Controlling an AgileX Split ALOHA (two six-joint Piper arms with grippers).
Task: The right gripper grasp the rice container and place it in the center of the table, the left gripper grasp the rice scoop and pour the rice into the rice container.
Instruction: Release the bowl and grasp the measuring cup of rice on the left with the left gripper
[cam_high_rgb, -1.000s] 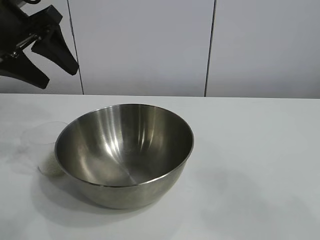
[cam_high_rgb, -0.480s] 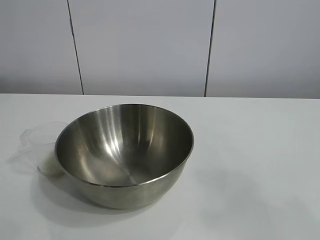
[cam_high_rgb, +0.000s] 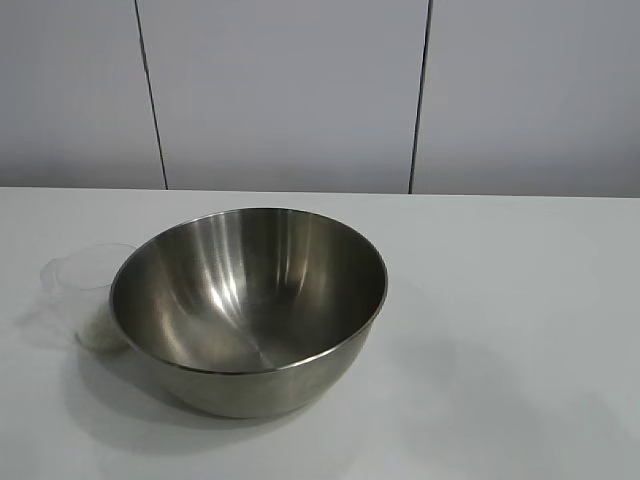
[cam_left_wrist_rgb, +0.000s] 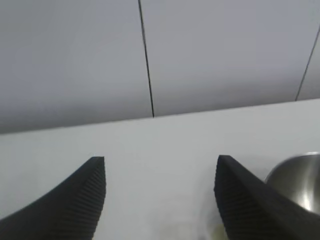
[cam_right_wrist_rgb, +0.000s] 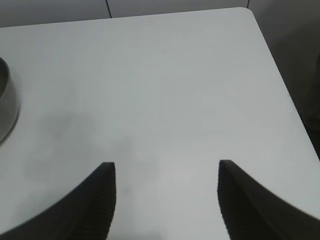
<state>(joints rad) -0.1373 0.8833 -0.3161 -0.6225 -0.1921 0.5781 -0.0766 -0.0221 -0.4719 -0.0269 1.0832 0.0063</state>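
The rice container (cam_high_rgb: 250, 305), a big shiny steel bowl, stands on the white table (cam_high_rgb: 500, 320) left of centre. The inside that shows is bare steel. The rice scoop (cam_high_rgb: 88, 295), a small clear plastic cup with a little rice low in it, stands touching the bowl's left side. Neither arm shows in the exterior view. My left gripper (cam_left_wrist_rgb: 160, 165) is open and empty above the table, with the bowl's rim (cam_left_wrist_rgb: 300, 175) beside one finger. My right gripper (cam_right_wrist_rgb: 166, 167) is open and empty over bare table, with the bowl's edge (cam_right_wrist_rgb: 6, 107) off to one side.
A grey panelled wall (cam_high_rgb: 300, 90) runs behind the table. The table's right edge and rounded far corner (cam_right_wrist_rgb: 250, 12) show in the right wrist view.
The left gripper, at the exterior view's top left a second ago, has gone out of that view. The scoop has stayed in place beside the bowl. The bowl has not moved.
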